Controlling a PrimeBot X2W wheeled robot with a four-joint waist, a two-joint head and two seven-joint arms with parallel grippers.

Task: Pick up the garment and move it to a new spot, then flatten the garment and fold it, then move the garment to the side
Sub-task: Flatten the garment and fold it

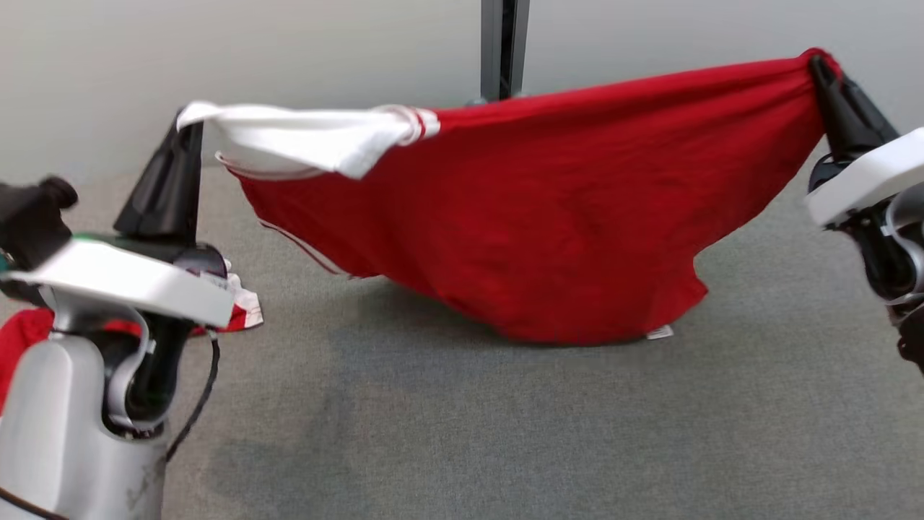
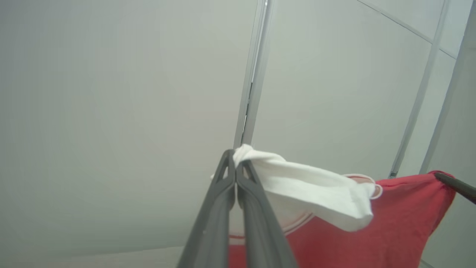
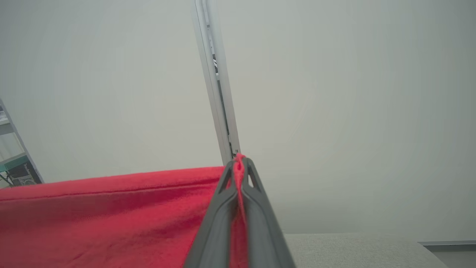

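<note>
Tension ran along the red cotton T-shirt with white striped sleeves [image 1: 548, 217], which sagged onto the grey felt tabletop [image 1: 505, 433], because the left gripper [image 1: 188, 130] clamped a white sleeve and the right gripper [image 1: 819, 68] a red corner above that tabletop, seemingly to spread it flat.

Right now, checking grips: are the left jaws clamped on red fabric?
No, the left gripper is shut on the white sleeve of the red garment.

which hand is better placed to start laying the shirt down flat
Probably the right hand: it pinches a red corner of the garment, keeping the body's top edge taut. The left hand holds just the white sleeve.
</note>
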